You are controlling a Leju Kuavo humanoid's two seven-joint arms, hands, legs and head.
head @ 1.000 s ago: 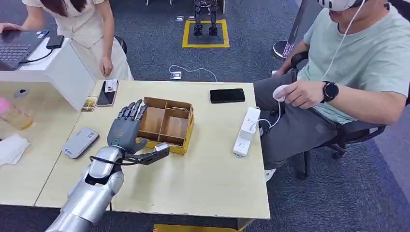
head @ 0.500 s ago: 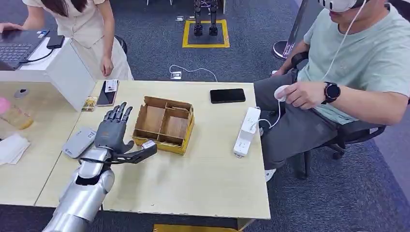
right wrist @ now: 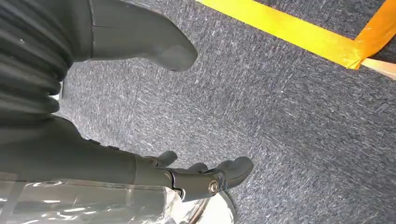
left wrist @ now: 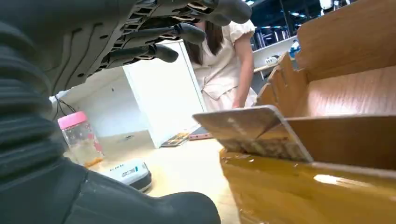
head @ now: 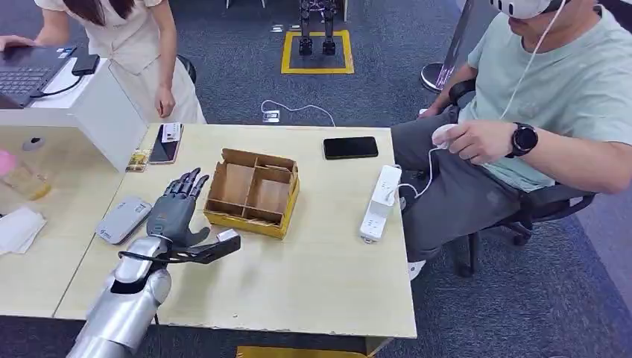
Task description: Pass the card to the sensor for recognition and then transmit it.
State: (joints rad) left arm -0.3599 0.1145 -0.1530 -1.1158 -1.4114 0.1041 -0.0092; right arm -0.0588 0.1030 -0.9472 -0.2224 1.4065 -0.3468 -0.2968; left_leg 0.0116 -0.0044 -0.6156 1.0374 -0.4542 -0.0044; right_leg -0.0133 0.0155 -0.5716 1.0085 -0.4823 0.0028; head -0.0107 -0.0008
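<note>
So working left to right with the cardboard divider box point(head: 254, 193) as the anchor: the grey card reader point(head: 123, 219) lies flat on the table point(head: 313, 276), well to the left of the box. Between reader and box sits the left hand point(head: 176, 212), fingers spread and pointing away from the robot, nothing in it. The card point(left wrist: 252, 132) isn't in the hand at all; in the left wrist view it's propped on the box's near rim, tilted, one corner poking out over the edge, just past the thumb point(left wrist: 144, 212). From the head view I can't make the card out clearly.

Right of the box there's a white power strip point(head: 380, 203), and a black phone point(head: 350, 147) beyond the box's far right corner.

Compared with a second ago, the left hand has slid away from the box toward the reader and drawn back a bit toward the robot.

Right hand point(right wrist: 154, 154) hangs over grey carpet point(right wrist: 289, 116) with its fingers extended, holding nothing that I can see.
</note>
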